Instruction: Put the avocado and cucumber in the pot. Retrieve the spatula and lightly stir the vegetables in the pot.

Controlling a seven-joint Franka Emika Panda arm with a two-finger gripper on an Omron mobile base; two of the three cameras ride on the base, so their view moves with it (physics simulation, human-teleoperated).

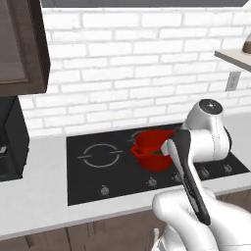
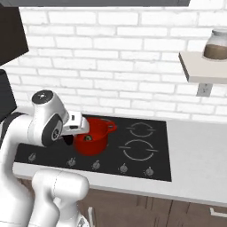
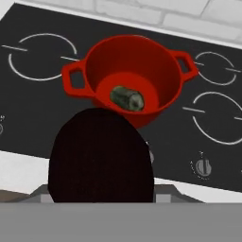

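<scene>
The red pot [image 3: 130, 54] stands on the black cooktop [image 3: 38, 108], in the middle. Inside it the olive-green cucumber [image 3: 126, 98] lies on the bottom. The very dark avocado [image 3: 101, 156] sits large at the bottom of the hand view, hiding the fingertips, with my gripper [image 2: 70, 138] shut on it. It hangs just short of the pot's near rim, above the cooktop. From the base cameras the pot [image 1: 147, 147] [image 2: 95, 142] is partly behind my arm. The spatula is out of view.
Control knobs [image 3: 202, 166] line the cooktop's front edge above the white counter [image 1: 34, 196]. A brick wall rises behind. A shelf [image 2: 204, 66] with a jar [image 2: 217, 44] hangs at the right, and a dark cabinet [image 1: 22, 44] and black appliance [image 1: 10, 137] stand at the left.
</scene>
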